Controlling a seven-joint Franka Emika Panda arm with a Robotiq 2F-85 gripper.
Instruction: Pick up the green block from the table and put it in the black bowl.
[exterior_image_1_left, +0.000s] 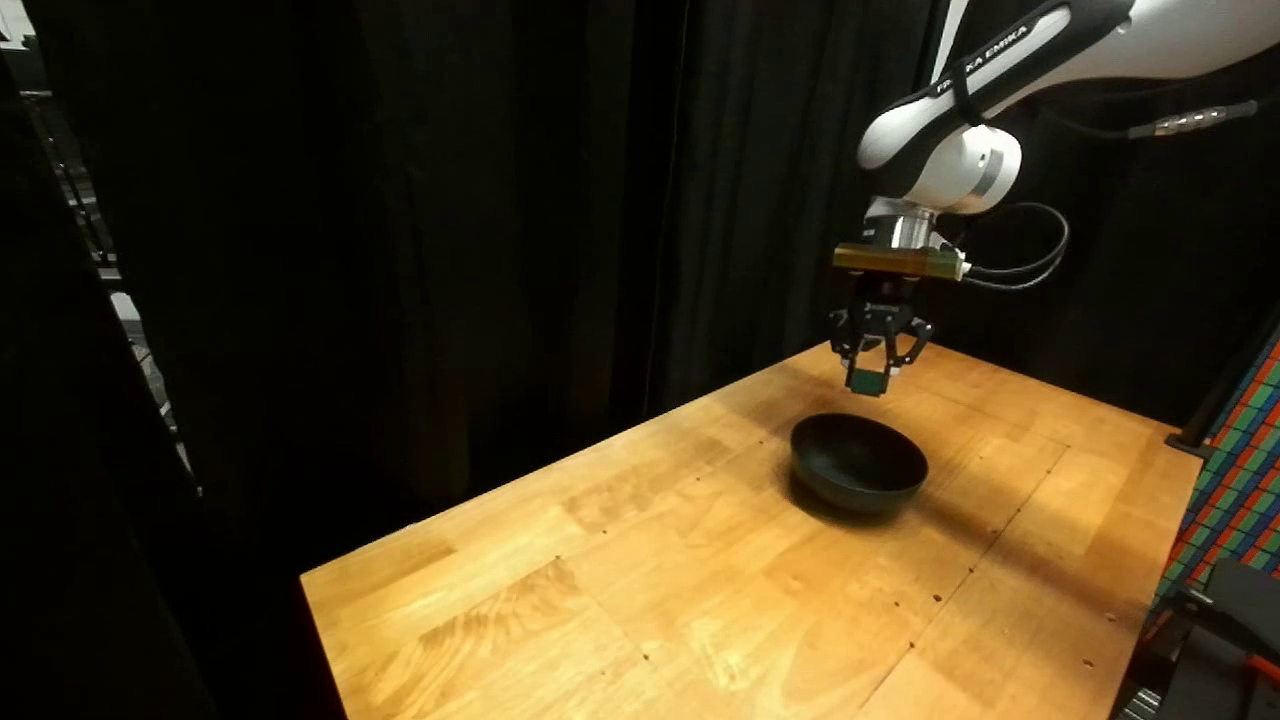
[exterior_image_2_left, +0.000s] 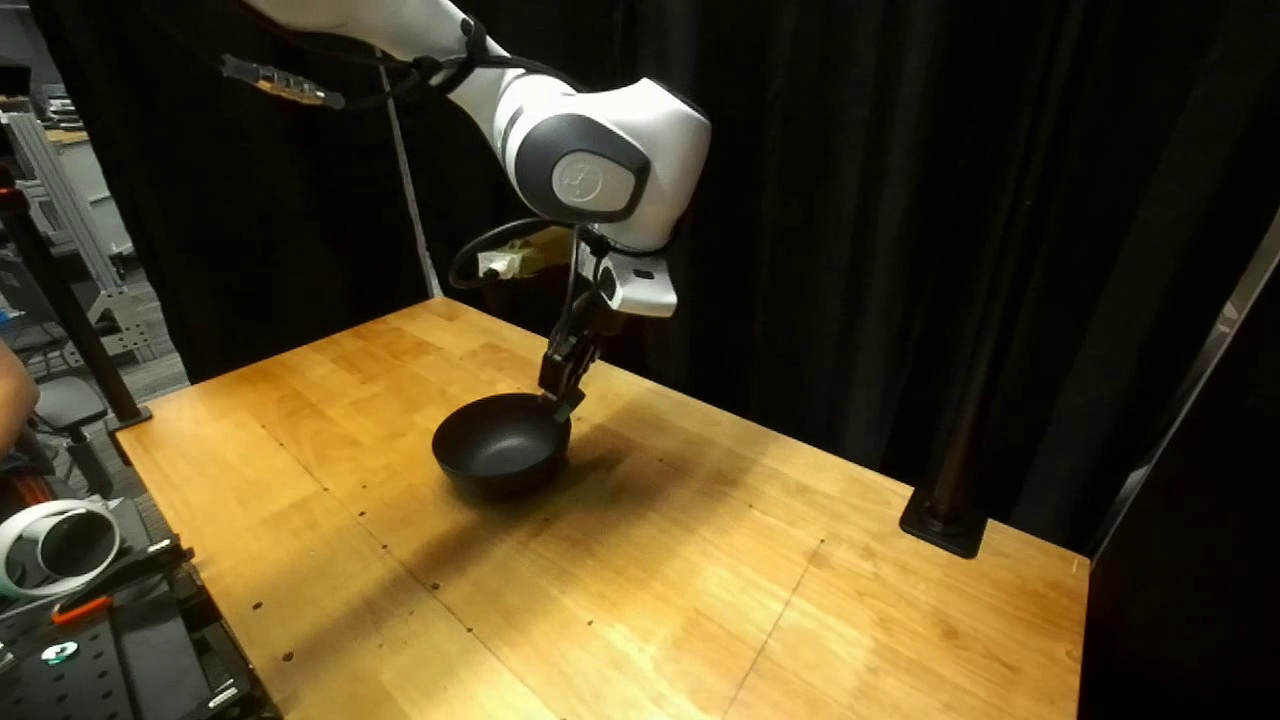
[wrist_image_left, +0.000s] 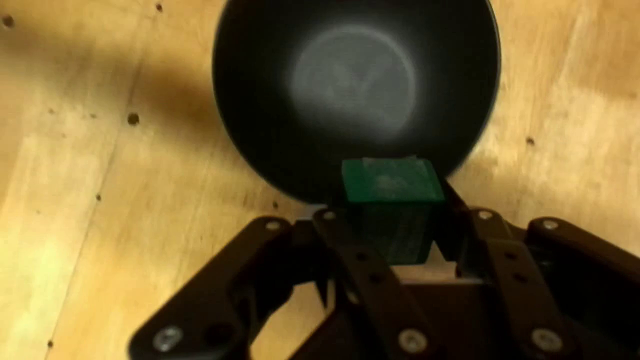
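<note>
My gripper (exterior_image_1_left: 868, 372) is shut on the green block (exterior_image_1_left: 867, 383). In the wrist view the block (wrist_image_left: 393, 181) sits between the fingers, its green top face showing and its near side in shadow. The black bowl (exterior_image_1_left: 858, 470) stands upright on the wooden table (exterior_image_1_left: 700, 600). The bowl also shows in an exterior view (exterior_image_2_left: 500, 445), where the gripper (exterior_image_2_left: 566, 390) is over the bowl's rim. In the wrist view the block overlaps the near edge of the bowl (wrist_image_left: 352, 85). The bowl's inside holds nothing visible.
A black post base (exterior_image_2_left: 943, 522) is fixed at the table's edge, and another post base (exterior_image_2_left: 132, 418) stands at a far corner. A cart with tools (exterior_image_2_left: 110, 640) stands beside the table. Black curtains (exterior_image_1_left: 450, 250) hang behind. Part of a person (exterior_image_2_left: 12, 400) shows at the picture's edge.
</note>
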